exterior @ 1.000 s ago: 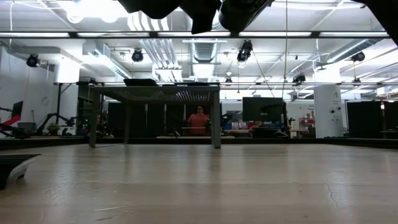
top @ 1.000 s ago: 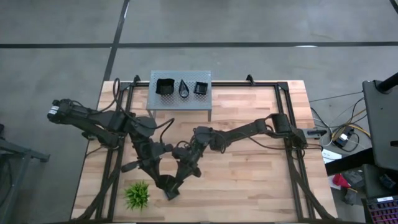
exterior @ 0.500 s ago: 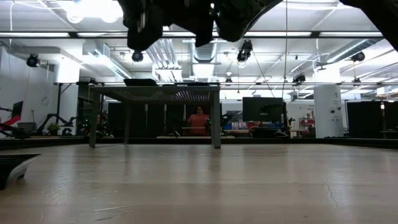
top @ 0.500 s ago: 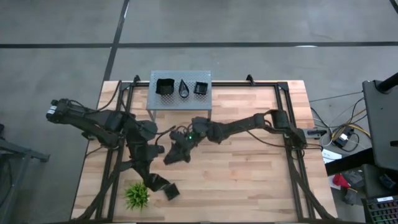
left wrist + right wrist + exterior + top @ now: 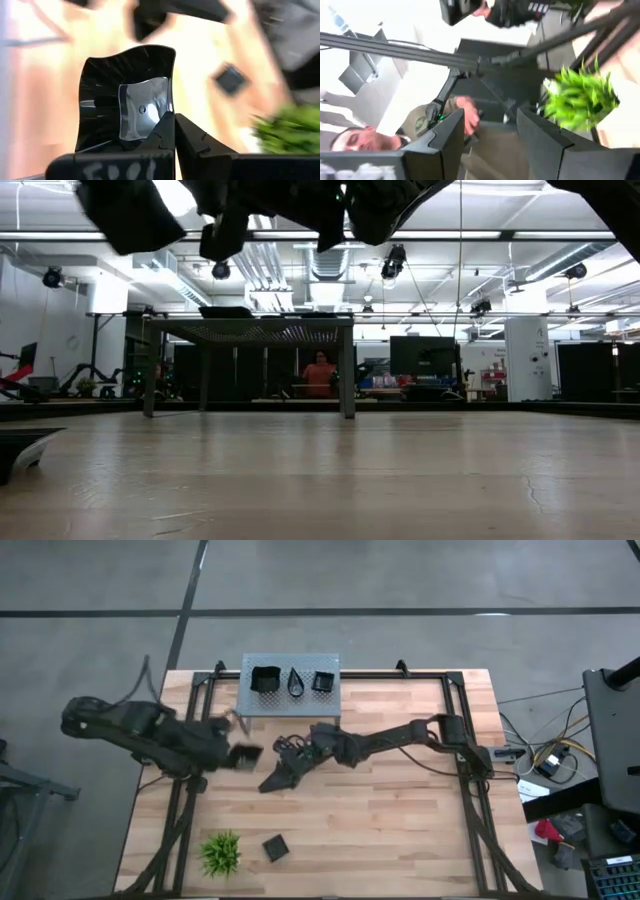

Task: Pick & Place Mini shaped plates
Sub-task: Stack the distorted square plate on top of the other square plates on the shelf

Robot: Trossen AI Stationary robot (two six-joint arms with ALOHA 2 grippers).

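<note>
Carrying a square mini plate [image 5: 125, 102] pinched by its rim in the shut left tool [image 5: 243, 756] toward the grey stand [image 5: 290, 698] calls for level travel; right tool [image 5: 272, 783] hangs open, empty.

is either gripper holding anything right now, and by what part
The left gripper is shut on a square plate, pinching its rim. The right gripper is open and holds nothing.

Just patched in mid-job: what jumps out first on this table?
The left end effector is shut on a glossy black square plate, held above the table's left half. Three more black plates sit in a row on the grey stand at the far edge, and one small plate lies beside the green plant.
</note>
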